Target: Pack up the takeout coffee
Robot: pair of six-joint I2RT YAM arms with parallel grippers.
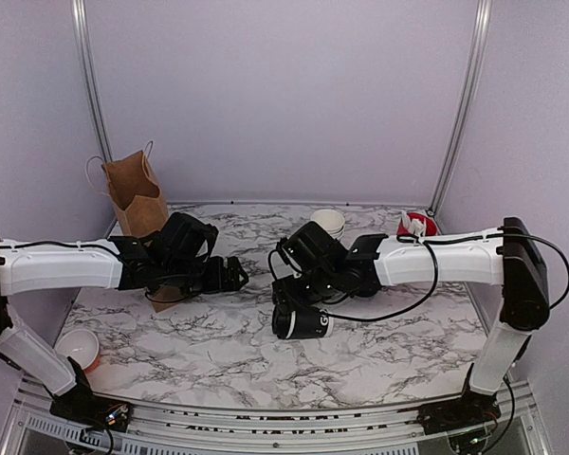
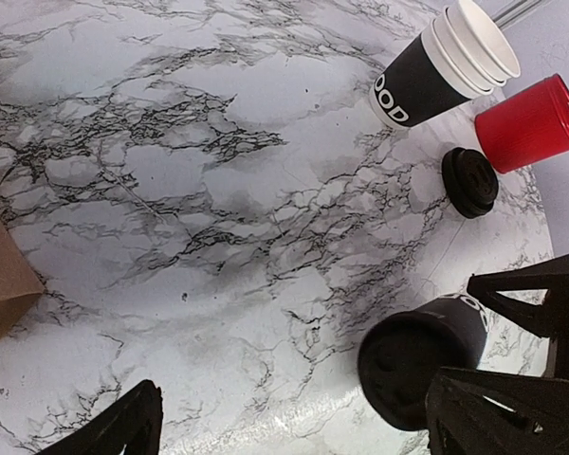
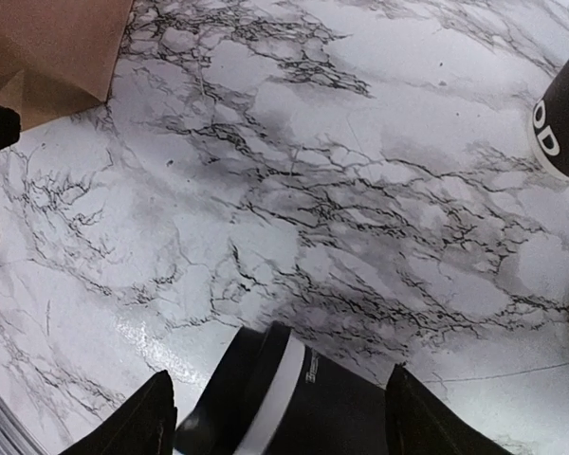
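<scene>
The takeout coffee, a small black paper cup (image 1: pixel 303 324) with its black lid on, lies on its side below my right gripper (image 1: pixel 292 301), on the marble table, lid pointing left. In the right wrist view the cup (image 3: pixel 313 398) fills the gap between my fingers; my right gripper (image 3: pixel 284 422) is still part open. In the left wrist view the lid end (image 2: pixel 412 365) faces the camera. My left gripper (image 1: pixel 235 275) is open and empty, a little left of the cup, near the foot of the brown paper bag (image 1: pixel 133 194).
The bag stands open at the back left; its corner shows in both wrist views (image 2: pixel 0 275) (image 3: pixel 57 47). A stack of white-rimmed black cups (image 2: pixel 436 66), a red cup with white sticks (image 2: pixel 526 123) and a loose black lid (image 2: pixel 469 180) sit at the back right. Another red cup (image 1: pixel 78 349) stands front left.
</scene>
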